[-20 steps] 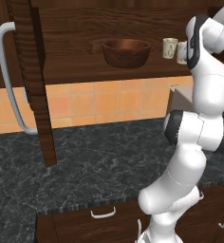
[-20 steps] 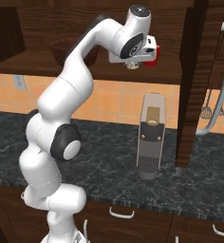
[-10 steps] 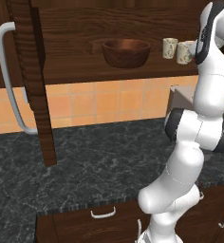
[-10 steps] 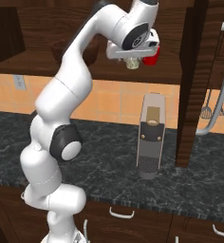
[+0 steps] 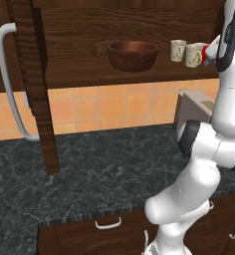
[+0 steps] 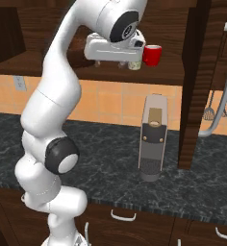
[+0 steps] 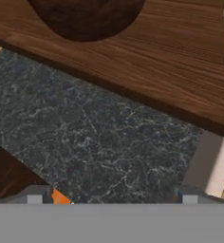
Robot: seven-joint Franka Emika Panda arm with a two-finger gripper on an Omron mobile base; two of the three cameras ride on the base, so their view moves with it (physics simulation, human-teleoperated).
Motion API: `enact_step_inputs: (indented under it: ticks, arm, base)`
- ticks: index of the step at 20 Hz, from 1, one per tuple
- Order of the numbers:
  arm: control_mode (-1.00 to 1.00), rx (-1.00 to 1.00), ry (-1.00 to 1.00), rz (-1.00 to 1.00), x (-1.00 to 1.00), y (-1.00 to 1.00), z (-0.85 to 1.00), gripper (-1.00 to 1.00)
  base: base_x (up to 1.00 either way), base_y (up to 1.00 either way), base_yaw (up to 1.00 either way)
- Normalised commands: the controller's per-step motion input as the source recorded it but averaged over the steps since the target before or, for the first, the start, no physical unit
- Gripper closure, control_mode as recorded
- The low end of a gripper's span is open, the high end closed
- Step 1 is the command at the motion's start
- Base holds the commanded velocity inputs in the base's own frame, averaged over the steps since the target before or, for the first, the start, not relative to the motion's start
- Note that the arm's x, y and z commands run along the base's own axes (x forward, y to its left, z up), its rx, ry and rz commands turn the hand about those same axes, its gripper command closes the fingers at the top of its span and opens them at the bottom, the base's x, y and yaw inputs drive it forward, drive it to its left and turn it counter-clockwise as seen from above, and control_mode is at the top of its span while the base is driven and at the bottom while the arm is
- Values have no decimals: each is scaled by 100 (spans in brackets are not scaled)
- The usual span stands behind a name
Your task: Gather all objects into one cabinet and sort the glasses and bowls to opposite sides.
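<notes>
The cabinet (image 5: pixel 89 74) stands open, its door (image 5: pixel 37 84) swung out to the left. On its shelf the dark brown bowl (image 5: pixel 132 54) sits at the left. Two cream mugs (image 5: pixel 177 50) (image 5: pixel 193 55) stand to its right. The red cup (image 6: pixel 152 54) stands on the shelf at the far right, beside my hand. My gripper (image 6: pixel 138 48) hangs just in front of the shelf, close to the red cup. In the hand view my gripper (image 7: pixel 112 199) is open with nothing between the fingertips (image 7: pixel 35 198). That view looks down on the bowl (image 7: pixel 85 14) and the shelf edge (image 7: pixel 171 71).
A grey coffee machine (image 6: pixel 151 139) stands on the dark stone counter (image 5: pixel 104 169) below the shelf. The right cabinet door (image 6: pixel 195 86) hangs open with its curved handle (image 6: pixel 221 91). Drawers run below the counter's front edge.
My jaws have opened and let go of the red cup, which now stands on the shelf. The hand has drawn back to the right, uncovering the second mug.
</notes>
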Motion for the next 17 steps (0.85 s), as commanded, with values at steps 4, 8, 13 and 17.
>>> enact_step_inputs:
  ticks: [4, 8, 13, 17]
  arm:
    - [-100, -8, -10, 0, -99, 100, -65, -100]
    - [-100, -19, -20, 0, -34, 100, -92, -100]
    - [-100, -8, -23, 0, -43, 52, -14, -100]
    - [-100, 0, 5, -15, 17, 4, 73, -100]
  base:
    - [0, 0, 0]
    - [0, 0, 0]
    - [0, 0, 0]
    - [0, 0, 0]
